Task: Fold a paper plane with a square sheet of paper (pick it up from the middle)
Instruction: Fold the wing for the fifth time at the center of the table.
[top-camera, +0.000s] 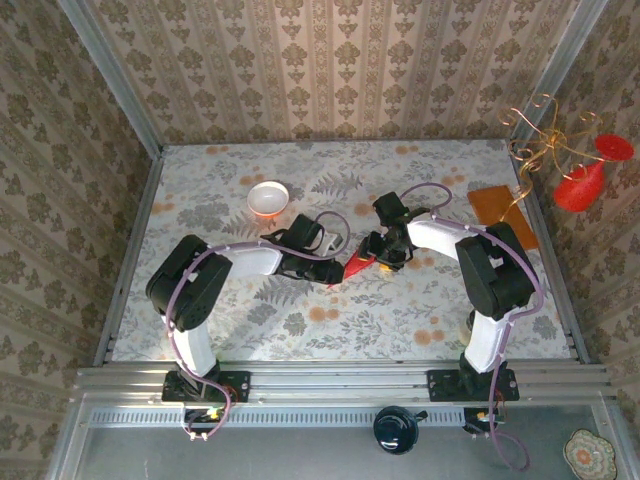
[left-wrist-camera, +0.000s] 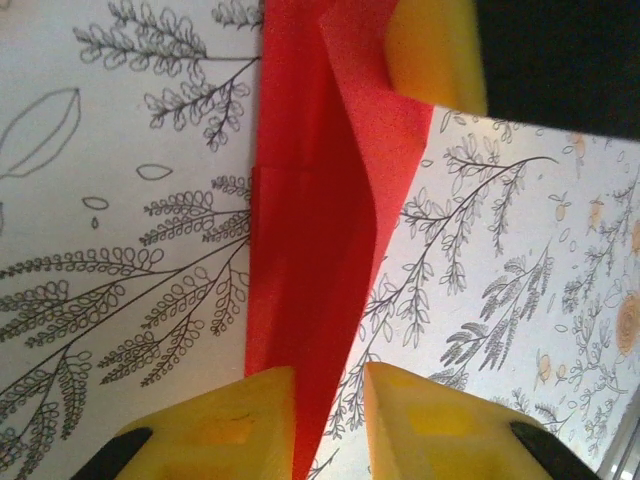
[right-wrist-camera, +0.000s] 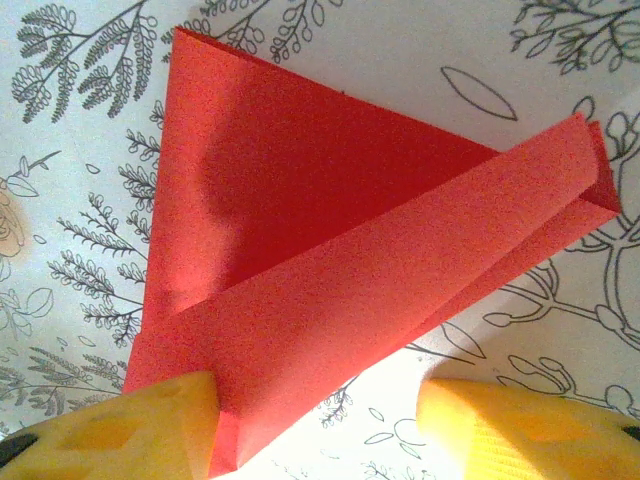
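The square sheet of paper (top-camera: 357, 267) is bright red and folded into a narrow pointed shape, lying on the patterned table between both grippers. In the left wrist view the red paper (left-wrist-camera: 310, 250) runs lengthwise, and its thin point passes between the yellow fingertips of my left gripper (left-wrist-camera: 330, 390). It touches the left pad, with a gap at the right one. My right gripper (right-wrist-camera: 318, 400) stands partly open; a folded flap of the paper (right-wrist-camera: 330, 270) rests against its left fingertip (right-wrist-camera: 160, 420). From above, my left gripper (top-camera: 335, 272) and right gripper (top-camera: 379, 256) sit at the paper's two ends.
A small white bowl (top-camera: 267, 198) stands behind the left arm. An orange-brown board (top-camera: 503, 214) lies at the far right, under a gold wire stand with red cones (top-camera: 583, 180). One yellow finger of the right gripper (left-wrist-camera: 435, 50) shows over the paper.
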